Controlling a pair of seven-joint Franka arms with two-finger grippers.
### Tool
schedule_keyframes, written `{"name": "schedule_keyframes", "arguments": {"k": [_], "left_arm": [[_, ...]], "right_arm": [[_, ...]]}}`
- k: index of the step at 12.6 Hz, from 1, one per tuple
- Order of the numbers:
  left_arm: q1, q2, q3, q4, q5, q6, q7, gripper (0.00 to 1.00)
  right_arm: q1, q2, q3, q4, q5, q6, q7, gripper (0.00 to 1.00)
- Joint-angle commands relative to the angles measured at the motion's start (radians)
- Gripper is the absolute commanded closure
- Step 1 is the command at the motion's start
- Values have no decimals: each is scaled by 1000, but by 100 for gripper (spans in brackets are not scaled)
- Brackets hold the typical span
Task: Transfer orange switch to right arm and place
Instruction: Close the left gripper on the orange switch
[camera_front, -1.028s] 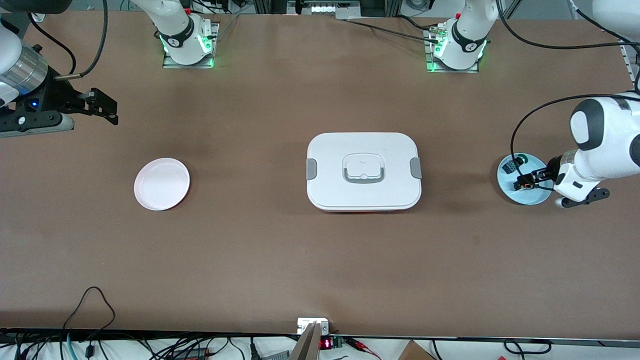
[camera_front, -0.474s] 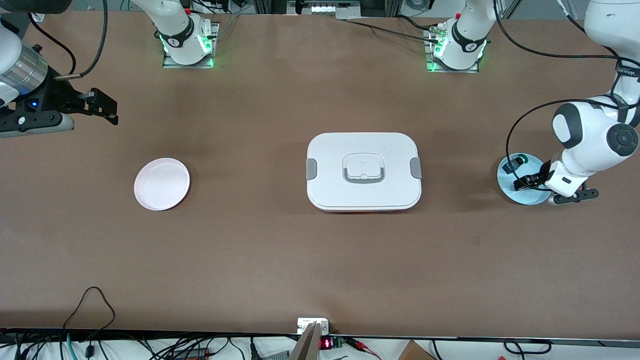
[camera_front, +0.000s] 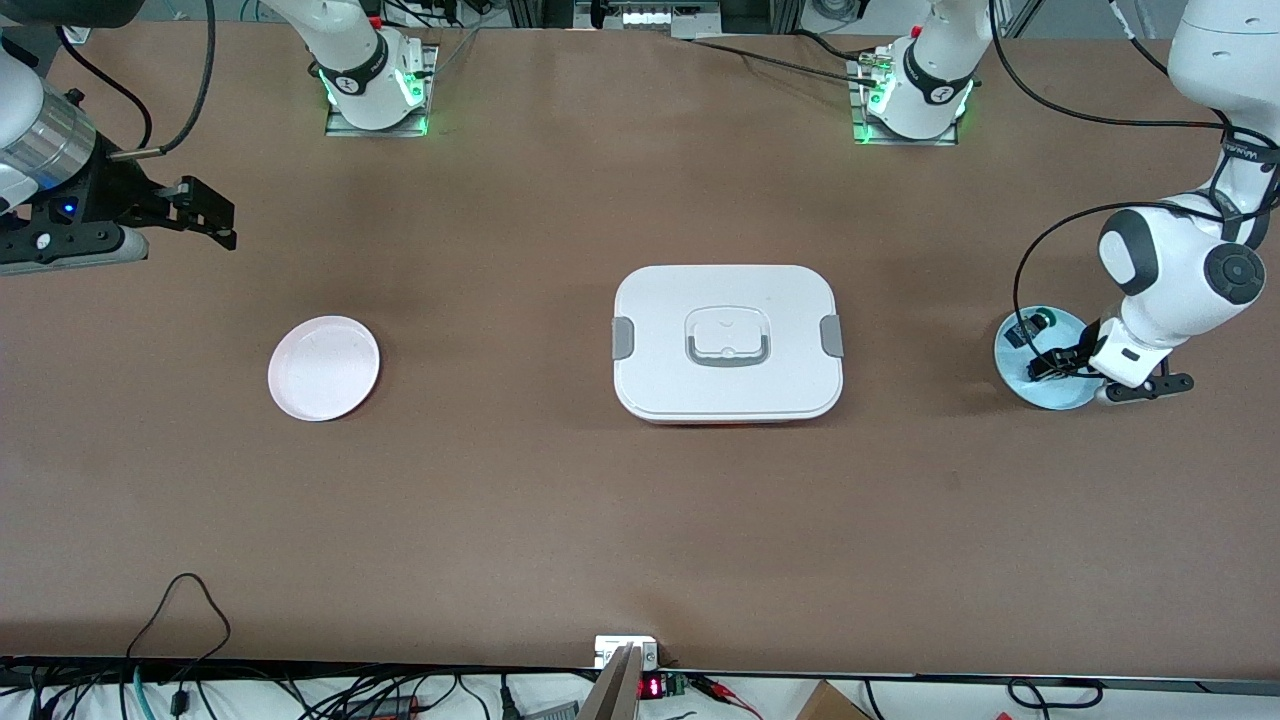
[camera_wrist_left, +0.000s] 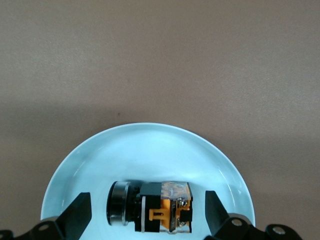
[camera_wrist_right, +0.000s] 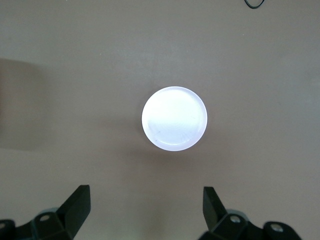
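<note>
I have the left gripper (camera_wrist_left: 147, 216) open astride the orange switch (camera_wrist_left: 162, 207) lying on the blue plate (camera_wrist_left: 150, 150), ready to pinch, while the right gripper (camera_wrist_right: 145, 207) waits open above the white plate (camera_wrist_right: 174, 119).

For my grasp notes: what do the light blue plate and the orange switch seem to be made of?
Light blue plate: probably glazed ceramic or glossy plastic; it shows soft sheen. Orange switch: likely moulded plastic, with matte black body, orange band and a shinier dark cap.
</note>
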Motion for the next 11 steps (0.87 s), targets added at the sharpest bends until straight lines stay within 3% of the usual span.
{"name": "schedule_keyframes", "arguments": {"k": [1,6,9,11], "left_arm": [[7,21,-3,-7,6,37,23,0],[9,38,-3,-8,6,37,23,2],[12,38,-3,-10,6,25,23,43],[14,35,-3,-8,6,17,35,57]], "right_arm": [[-5,7,4,21,4,-11,10,0],[-5,7,4,21,4,-11,10,0],[-5,7,4,21,4,-11,10,0],[-5,7,4,21,4,-11,10,0]]}}
